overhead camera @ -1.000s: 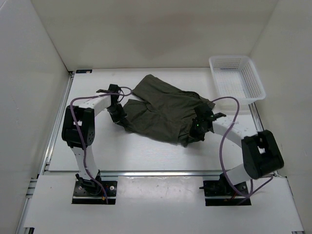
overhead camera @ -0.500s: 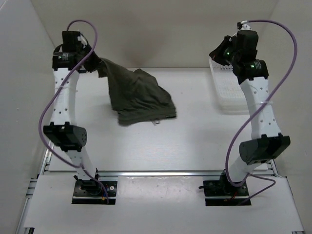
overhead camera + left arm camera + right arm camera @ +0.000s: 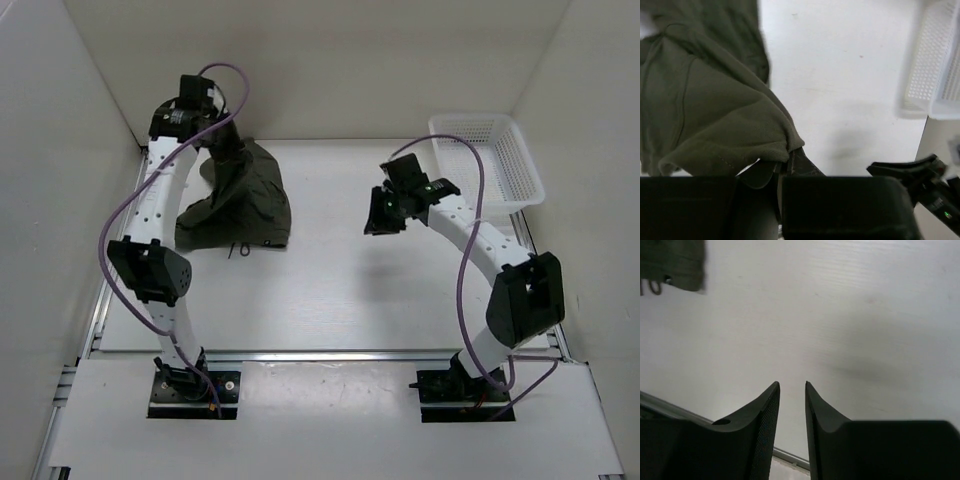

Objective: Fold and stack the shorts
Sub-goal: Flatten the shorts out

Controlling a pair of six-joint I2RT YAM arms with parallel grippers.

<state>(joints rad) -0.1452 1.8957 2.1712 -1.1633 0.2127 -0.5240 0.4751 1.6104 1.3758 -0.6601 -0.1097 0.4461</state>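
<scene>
The dark olive-green shorts (image 3: 240, 200) hang from my raised left gripper (image 3: 222, 148) at the back left, and their lower part is heaped on the table. In the left wrist view the left gripper (image 3: 785, 161) is shut on a hemmed edge of the shorts (image 3: 715, 120). My right gripper (image 3: 384, 214) hovers over the middle of the table, well to the right of the shorts. Its fingers (image 3: 765, 415) stand a little open with nothing between them. A corner of the shorts (image 3: 672, 262) shows at the top left of the right wrist view.
A white mesh basket (image 3: 488, 160) stands at the back right corner, also visible as the basket (image 3: 935, 65) in the left wrist view. White walls enclose the table on three sides. A metal rail (image 3: 320, 354) runs along the near edge.
The right arm has come down from high at the back right to the table's middle. The left gripper still holds the shorts, which have gathered toward the left.
</scene>
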